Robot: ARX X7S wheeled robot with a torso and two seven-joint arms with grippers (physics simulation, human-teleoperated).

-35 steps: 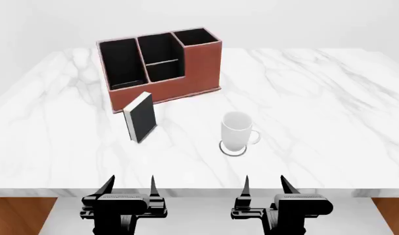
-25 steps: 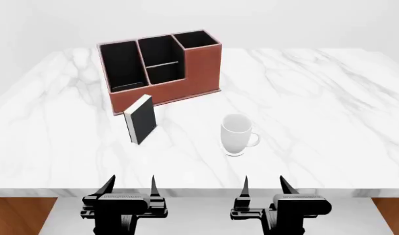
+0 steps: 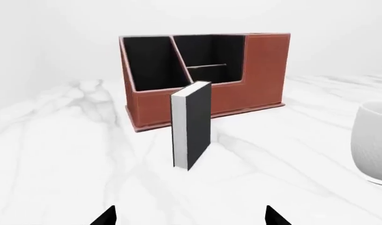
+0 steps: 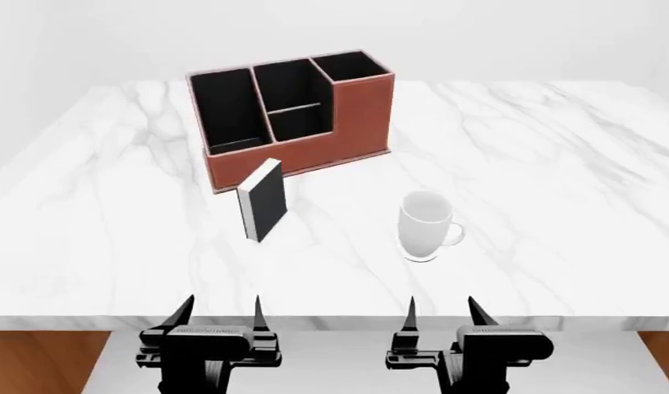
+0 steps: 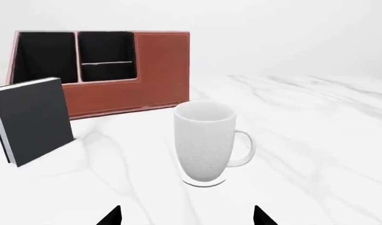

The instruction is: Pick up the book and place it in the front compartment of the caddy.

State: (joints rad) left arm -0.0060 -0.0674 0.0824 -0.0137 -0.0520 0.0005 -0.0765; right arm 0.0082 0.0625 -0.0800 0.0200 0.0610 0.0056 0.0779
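A white marble worktop (image 4: 553, 164) with grey veining fills the scene against a plain pale backdrop; the caddy (image 4: 295, 111), reddish-brown with black lining, stands toward the worktop's far side, and everything else is placed from it; the book (image 4: 262, 199) stands upright on its edge just in front of the caddy's low front wall, near it but apart, its black cover angled and its white page edges facing the robot; in the left wrist view the book (image 3: 192, 124) rises in front of the caddy (image 3: 203, 77), hiding part of that wall; a white mug (image 4: 426, 225) stands in front of the caddy's tall right end, well clear of it and to the right of the book; the left gripper (image 4: 217, 309) and the right gripper (image 4: 442, 309) hang before the worktop's near edge, farthest from the caddy, each with its fingers spread apart and nothing between them.
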